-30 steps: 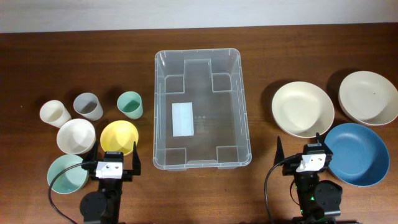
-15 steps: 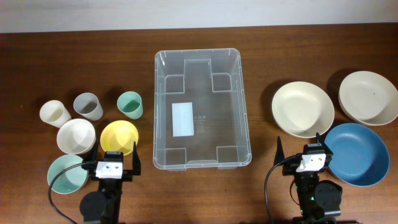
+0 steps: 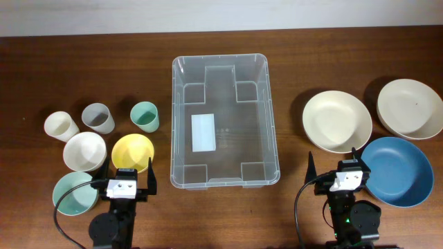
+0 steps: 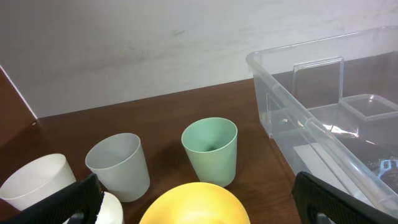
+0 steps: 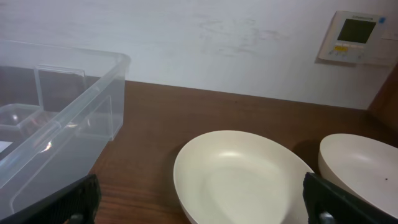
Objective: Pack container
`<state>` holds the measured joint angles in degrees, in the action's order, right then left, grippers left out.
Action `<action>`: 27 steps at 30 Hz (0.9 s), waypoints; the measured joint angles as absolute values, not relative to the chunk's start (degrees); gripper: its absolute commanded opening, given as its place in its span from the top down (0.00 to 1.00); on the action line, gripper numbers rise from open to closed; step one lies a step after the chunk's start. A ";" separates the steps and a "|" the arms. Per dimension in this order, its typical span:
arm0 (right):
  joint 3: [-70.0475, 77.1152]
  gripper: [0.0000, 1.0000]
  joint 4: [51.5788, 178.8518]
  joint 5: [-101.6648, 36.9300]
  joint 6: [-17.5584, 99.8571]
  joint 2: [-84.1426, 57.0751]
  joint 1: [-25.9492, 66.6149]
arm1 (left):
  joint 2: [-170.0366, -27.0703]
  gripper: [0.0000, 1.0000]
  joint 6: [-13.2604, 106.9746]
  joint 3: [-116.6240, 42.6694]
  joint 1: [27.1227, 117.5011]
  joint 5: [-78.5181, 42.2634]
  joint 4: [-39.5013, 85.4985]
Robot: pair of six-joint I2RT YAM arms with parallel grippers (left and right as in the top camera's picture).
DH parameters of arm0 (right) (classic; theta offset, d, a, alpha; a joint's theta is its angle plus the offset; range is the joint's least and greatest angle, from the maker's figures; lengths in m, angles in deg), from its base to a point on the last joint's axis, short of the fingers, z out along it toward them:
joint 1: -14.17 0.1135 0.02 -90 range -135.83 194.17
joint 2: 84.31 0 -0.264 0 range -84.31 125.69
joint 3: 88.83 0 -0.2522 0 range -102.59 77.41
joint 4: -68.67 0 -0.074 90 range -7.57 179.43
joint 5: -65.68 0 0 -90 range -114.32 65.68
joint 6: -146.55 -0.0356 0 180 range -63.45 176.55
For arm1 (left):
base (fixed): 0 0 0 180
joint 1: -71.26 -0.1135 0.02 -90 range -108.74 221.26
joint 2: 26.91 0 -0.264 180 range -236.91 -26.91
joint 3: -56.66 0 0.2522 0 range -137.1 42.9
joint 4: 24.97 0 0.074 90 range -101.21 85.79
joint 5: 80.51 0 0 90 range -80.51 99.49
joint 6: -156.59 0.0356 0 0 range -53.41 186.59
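left gripper (image 3: 128, 166) is spread wide, nothing btwn its fingers (image 4: 78, 200); it sits raised at the near table edge, l side. right gripper (image 3: 331, 164) is the same: spread, gripping nothing, near edge, r side.

just ahead of the left gripper is a yellow bowl (image 3: 132, 151), w/ a white bowl (image 3: 84, 151) right beside it on the l and a pale teal bowl (image 3: 74, 194) next to the wrist. behind those is a row of 3: cream cup (image 3: 61, 126), grey cup (image 3: 97, 117), green cup (image 3: 145, 116), all upright.

blue bowl (image 3: 398, 171) is just r of the right gripper. cream bowl (image 3: 337, 122) is ahead of it, and a 2nd cream bowl (image 3: 410, 108) is further r, close to the blue one.

container (image 3: 239, 131) stands mid-table (image 3: 291, 69) btwn the 2 arms, open side up, long side running away from the robot, white label (image 3: 203, 132) on its base; apart from both grippers. nearest to it are the green cup and yellow bowl on the l. a wall panel (image 5: 351, 36) shows in the right wrist view.
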<state>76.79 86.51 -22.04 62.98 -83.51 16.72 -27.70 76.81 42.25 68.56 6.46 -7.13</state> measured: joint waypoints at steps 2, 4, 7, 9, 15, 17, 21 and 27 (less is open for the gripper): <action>76.79 0.01 86.51 -22.04 62.98 -83.51 16.72 | -27.70 0.01 76.81 42.25 68.56 6.46 -7.13; 76.79 0.01 86.51 -22.04 62.98 -83.51 16.72 | -27.70 0.01 76.81 42.25 68.56 6.44 -7.13; 76.79 0.01 86.51 -22.04 62.98 -83.51 16.72 | -27.70 0.01 76.81 42.25 68.56 6.44 -7.13; 76.79 0.01 86.51 -22.04 62.96 -83.51 16.72 | -27.70 0.01 76.81 42.25 68.56 6.44 -7.13; 76.79 0.01 86.51 -22.06 62.98 -83.51 16.72 | -27.70 0.00 76.81 42.25 68.56 6.44 -7.13; 76.79 0.01 86.51 -22.04 62.98 -83.51 16.72 | -27.70 0.01 76.81 42.25 68.56 6.44 -7.13; 76.79 0.01 86.51 -22.04 62.98 -83.51 16.72 | -27.70 0.01 76.81 42.25 68.56 6.46 -7.13; 76.79 0.01 86.51 -22.21 63.03 -83.51 16.72 | -27.70 0.01 76.88 42.25 68.56 6.88 -7.74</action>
